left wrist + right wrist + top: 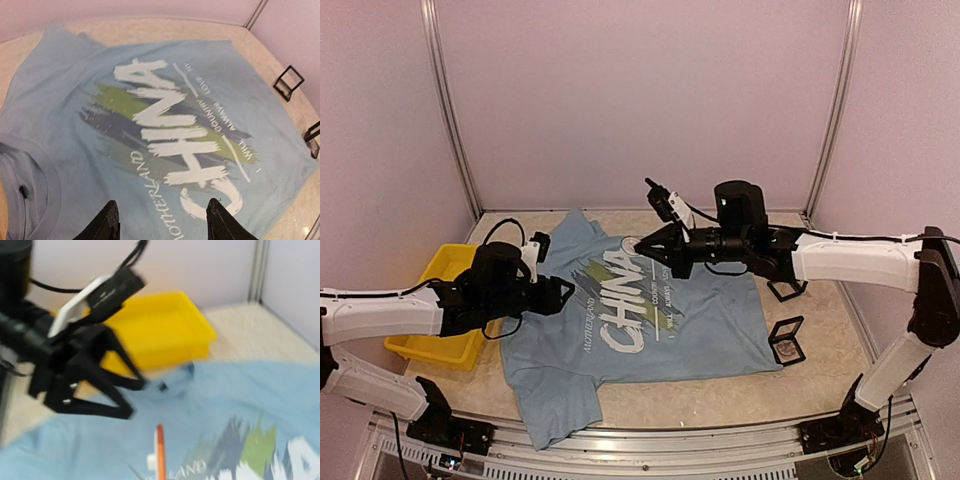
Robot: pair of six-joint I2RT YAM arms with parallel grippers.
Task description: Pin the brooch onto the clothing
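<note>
Light blue cotton, a short-sleeved T-shirt (710, 320) with big white "CHINA" lettering lies spread flat across the middle of the beige worktop (720, 395). Left of centre, the left gripper (164, 225) hangs low over the collar end of the shirt, its fingers (109, 222) apart and bare. At the shirt's upper edge the right gripper (638, 243) has its fingers together. A thin orange and white piece (160, 450) pokes up at the bottom of its wrist view, too blurred to name. A yellow plastic bin (455, 262) stands at the far left.
</note>
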